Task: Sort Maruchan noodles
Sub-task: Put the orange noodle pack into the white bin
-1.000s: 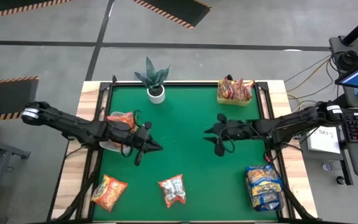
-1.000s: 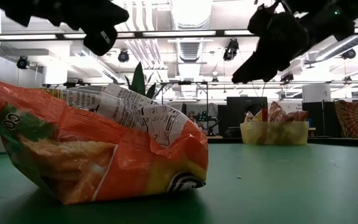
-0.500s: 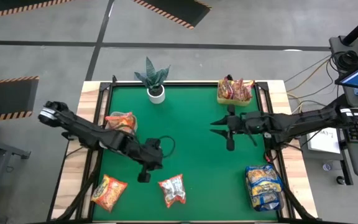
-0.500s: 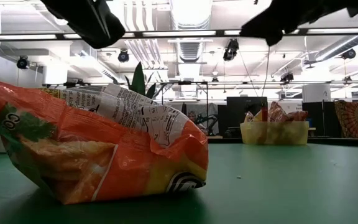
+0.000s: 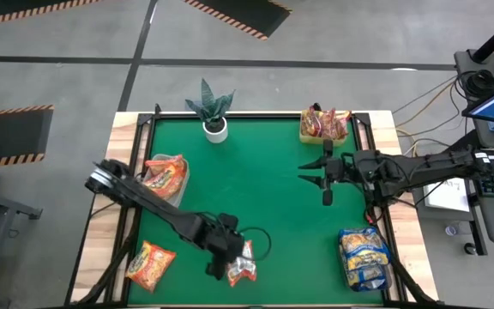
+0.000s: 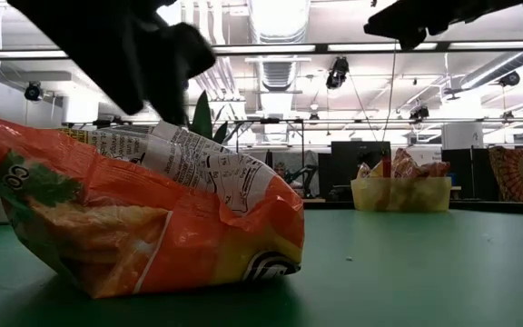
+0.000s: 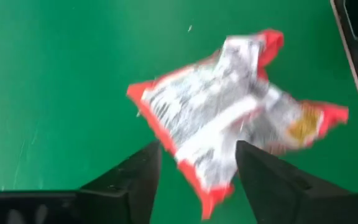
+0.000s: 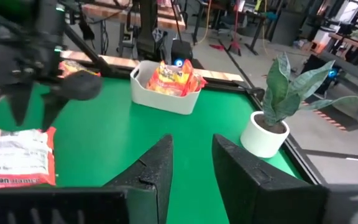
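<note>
From straight above, we find the left hand [image 5: 227, 262] low on the green counter [image 5: 264, 163], near six o'clock, hanging over the red-silver packet [image 5: 243, 265]. At about nine o'clock a white tub [image 5: 178, 182] carries orange packets [image 5: 165, 171]; at one o'clock a yellow bin [image 5: 323, 137] holds more red-silver ones, and at four o'clock the yellow-and-blue packets [image 5: 364, 257] lie stacked. One orange packet [image 5: 148, 264] sits loose at seven o'clock. The right hand [image 5: 327, 176] waits out around three o'clock, carrying nothing.

At counter level, a crumpled orange packet fills the near foreground (this view adds little on either hand), with the yellow bin far behind it.

Through the left wrist camera, our fingers [image 7: 135, 177] stand spread apart with nothing pinched, and the red-silver packet lies flat on the green just beyond them, its near corner reaching between their tips.

Through the right wrist camera, that arm's fingers [image 8: 154, 171] show only a narrow gap and hold nothing; beyond them sit the white tub, the potted plant [image 8: 277, 102] and the left arm over its packet.

We judge the sorting mostly finished: three colour groups are gathered, and two loose packets remain, the red-silver one apparently next.
</note>
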`<state>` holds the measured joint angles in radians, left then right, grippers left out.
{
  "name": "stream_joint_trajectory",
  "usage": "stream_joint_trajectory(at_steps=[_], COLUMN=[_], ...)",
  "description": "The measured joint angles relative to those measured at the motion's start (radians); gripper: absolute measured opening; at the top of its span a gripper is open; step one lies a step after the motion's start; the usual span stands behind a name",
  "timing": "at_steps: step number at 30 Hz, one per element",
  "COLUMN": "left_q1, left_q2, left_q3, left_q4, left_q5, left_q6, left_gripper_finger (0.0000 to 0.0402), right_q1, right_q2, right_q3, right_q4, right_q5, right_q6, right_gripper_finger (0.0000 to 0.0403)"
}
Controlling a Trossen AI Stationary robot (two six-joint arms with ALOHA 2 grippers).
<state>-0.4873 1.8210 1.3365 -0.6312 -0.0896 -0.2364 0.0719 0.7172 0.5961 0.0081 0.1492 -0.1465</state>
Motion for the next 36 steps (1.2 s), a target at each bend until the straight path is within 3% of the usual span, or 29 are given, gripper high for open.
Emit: stream_joint_trajectory(at_steps=[8, 15, 22, 29, 36], left_q1=[-0.023, -0.030, -0.033, -0.031, -0.005], left_q2=[0.192, 0.206, 0.205, 0.203, 0.140], left_q3=[0.193, 0.197, 0.175, 0.174, 0.171], left_q4=[-0.160, -0.162, -0.121, -0.120, -0.242], left_q5=[-0.028, -0.015, -0.009, -0.008, -0.055], left_q6=[-0.001, -0.013, -0.012, -0.005, -0.023], left_gripper_finger=[0.0215, 0.0194, 0.0132, 0.0012, 0.0000], right_q1=[0.000, 0.000, 0.000, 0.000, 0.000], right_q2=[0.004, 0.004, 0.004, 0.004, 0.004], right_q3=[0.000, 0.000, 0.000, 0.000, -0.001], right_q4=[-0.004, 0.011, 0.013, 0.013, 0.004], right_q5=[0.000, 0.001, 0.001, 0.001, 0.001], right_q6=[-0.038, -0.055, -0.055, -0.055, -0.055], right_gripper_finger=[0.0092, 0.0089, 0.0082, 0.0082, 0.0082])
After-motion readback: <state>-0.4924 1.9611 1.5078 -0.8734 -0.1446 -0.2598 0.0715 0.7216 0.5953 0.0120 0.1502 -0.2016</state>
